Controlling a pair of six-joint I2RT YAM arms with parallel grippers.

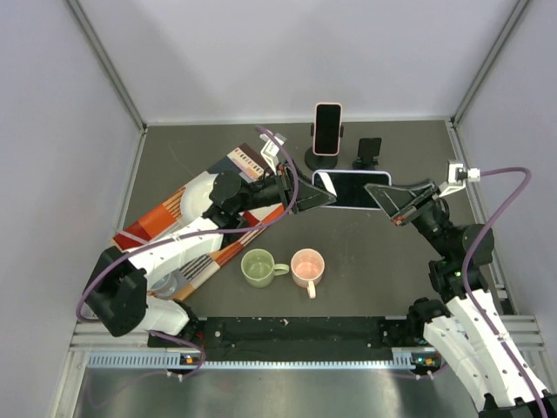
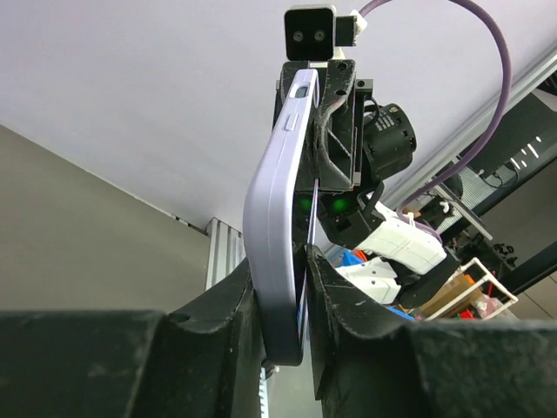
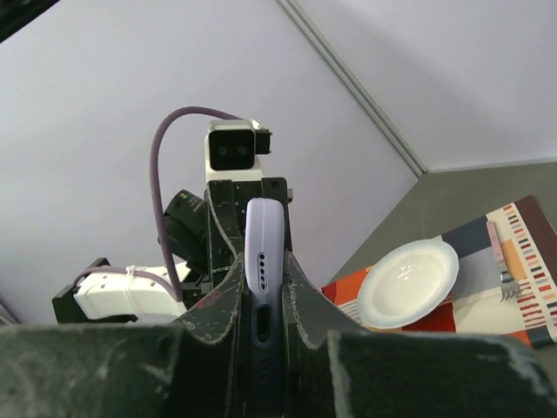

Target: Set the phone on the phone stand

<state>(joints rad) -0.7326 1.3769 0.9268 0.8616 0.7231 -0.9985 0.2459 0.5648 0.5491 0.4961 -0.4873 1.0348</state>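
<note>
With the left gripper point(image 1: 320, 198) and right gripper point(image 1: 381, 195) both clenched on the phone point(image 1: 352, 190) just before the empty stand point(image 1: 368, 150), release one only once the other holds firm.

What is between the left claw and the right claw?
The phone; the top view shows it spanning the gap, left claw clamped on one end, right claw on the other.

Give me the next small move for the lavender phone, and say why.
Probably open the right gripper and back it off. The left gripper appears clamped on the phone's other end, so one arm could carry it to the empty stand.
</note>
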